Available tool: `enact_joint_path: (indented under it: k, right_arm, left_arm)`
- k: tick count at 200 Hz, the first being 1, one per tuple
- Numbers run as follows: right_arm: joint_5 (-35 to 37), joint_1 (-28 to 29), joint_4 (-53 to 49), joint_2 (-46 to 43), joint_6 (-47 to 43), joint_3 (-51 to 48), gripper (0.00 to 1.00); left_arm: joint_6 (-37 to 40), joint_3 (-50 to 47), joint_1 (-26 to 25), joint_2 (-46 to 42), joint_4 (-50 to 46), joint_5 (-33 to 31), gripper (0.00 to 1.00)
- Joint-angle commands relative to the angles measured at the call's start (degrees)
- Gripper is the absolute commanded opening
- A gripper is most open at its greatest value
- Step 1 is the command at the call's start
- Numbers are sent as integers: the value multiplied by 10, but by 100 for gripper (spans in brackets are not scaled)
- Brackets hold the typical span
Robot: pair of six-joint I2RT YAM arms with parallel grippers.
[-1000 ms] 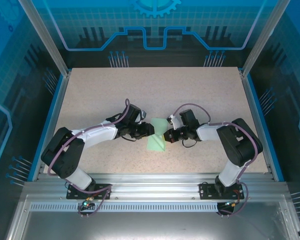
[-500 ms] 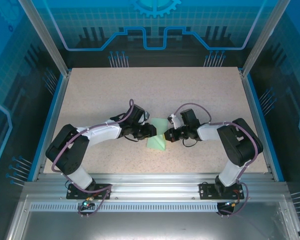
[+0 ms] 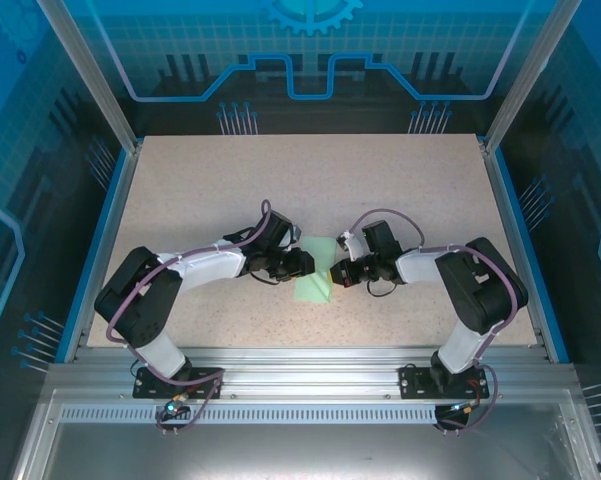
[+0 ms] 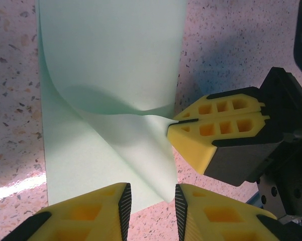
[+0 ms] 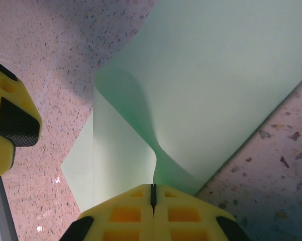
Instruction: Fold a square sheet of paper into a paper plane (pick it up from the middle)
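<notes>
speckled table; thin mint paper curls, right gripper pinching.

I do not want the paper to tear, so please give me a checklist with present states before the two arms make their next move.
1. Right gripper shut on thin pale mint-green paper sheet: ok.
2. Left gripper open, jaws apart: ok.
3. Pinched edge lifted, sheet curling over: ok.
4. Rest of sheet flat on speckled table: ok.
5. Edges aligned for the crease: cannot tell.
6. Crease pressed flat: not ok.

Bright, even light; soft shadows
</notes>
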Motion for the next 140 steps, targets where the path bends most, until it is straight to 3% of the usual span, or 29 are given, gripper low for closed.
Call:
enact_joint_path:
  k: [1,140]
  right_arm:
    - [8,0,-6,-9,-5,-2,0]
    - [12,7,-35,13,-30,30,1]
  left_arm:
    - [-3,16,-6,5,-3,8,33]
    - [-7,16,-11,8,4,6,32]
